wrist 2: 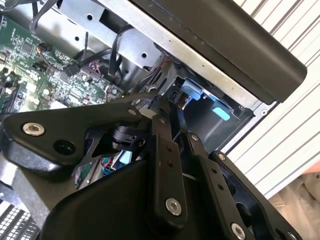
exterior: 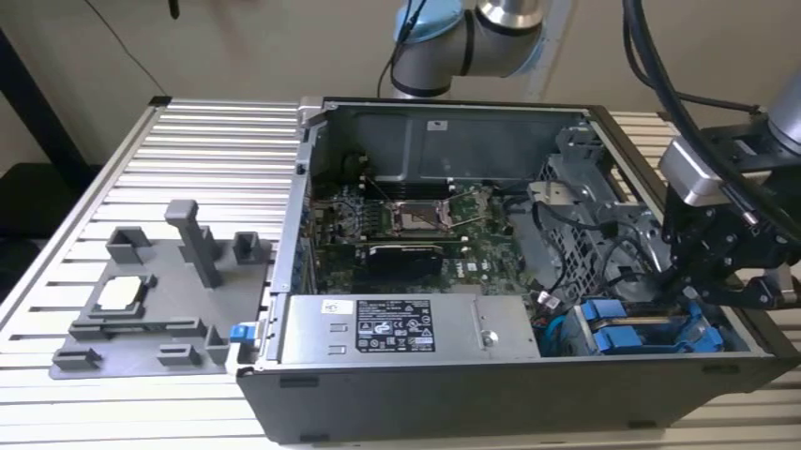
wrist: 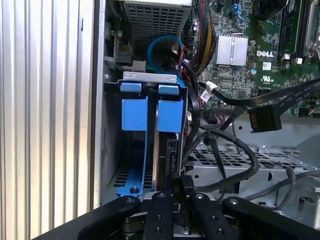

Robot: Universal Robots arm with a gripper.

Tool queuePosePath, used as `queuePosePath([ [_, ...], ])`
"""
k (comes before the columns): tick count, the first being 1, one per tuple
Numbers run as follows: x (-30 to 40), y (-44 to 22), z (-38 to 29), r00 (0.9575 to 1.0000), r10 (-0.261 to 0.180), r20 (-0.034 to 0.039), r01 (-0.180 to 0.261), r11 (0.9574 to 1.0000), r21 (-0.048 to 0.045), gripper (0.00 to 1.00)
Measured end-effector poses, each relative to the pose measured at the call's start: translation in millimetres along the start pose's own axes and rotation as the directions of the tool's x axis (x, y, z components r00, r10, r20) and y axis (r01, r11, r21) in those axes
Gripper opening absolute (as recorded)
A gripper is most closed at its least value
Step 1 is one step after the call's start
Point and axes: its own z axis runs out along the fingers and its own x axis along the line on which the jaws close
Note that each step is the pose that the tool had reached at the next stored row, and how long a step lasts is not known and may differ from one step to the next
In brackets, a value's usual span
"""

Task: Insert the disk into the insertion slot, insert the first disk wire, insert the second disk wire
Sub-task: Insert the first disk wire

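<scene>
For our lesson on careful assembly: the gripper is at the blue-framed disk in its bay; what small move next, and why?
Probably a short, straight push of the black connector toward the disk. The gripper, shut on that connector, sits at the disk, which already stands in the insertion slot; whether the plug is seated is hidden.

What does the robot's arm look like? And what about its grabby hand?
The arm is made of round silver tubes with light blue caps at the joints. Thick black cables hang beside it. The gripper is black, built from flat bars joined with shiny round bolts, and a grey boxy part sits on the wrist.
</scene>
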Motion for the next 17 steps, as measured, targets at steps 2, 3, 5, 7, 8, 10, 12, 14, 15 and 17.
queuePosePath([
  [2, 0.1, 0.0, 0.5, 1.0, 0.005, -0.0002, -0.005, 1.0, 0.0003, 0.19],
  [3, 0.2, 0.1, 0.8, 1.0, 0.009, -0.0003, -0.009, 1.0, 0.0005, 0.19],
  [5, 0.2, 0.1, 1.3, 0.9998, 0.021, -0.0008, -0.021, 0.9998, 0.001, 0.19],
  [7, 0.3, 0.1, 1.6, 0.9995, 0.032, -0.0012, -0.032, 0.9995, 0.0016, 0.19],
  [8, 0.3, 0.1, 1.7, 0.9994, 0.035, -0.0013, -0.035, 0.9994, 0.0017, 0.19],
  [10, 0.3, 0.1, 1.9, 0.9993, 0.037, -0.0012, -0.037, 0.9993, 0.0019, 0.19],
  [12, 0.3, 0.1, 1.9, 0.9993, 0.037, -0.0013, -0.037, 0.9993, 0.0019, 0.19],
  [14, 0.3, 0.1, 2.0, 0.9993, 0.037, -0.0013, -0.037, 0.9993, 0.0018, 0.19],
  [15, 0.3, 0.1, 2.1, 0.9993, 0.037, -0.0012, -0.037, 0.9993, 0.0019, 0.19],
  [17, 0.3, 0.1, 2.5, 0.9993, 0.037, -0.0011, -0.037, 0.9993, 0.0019, 0.19],
])
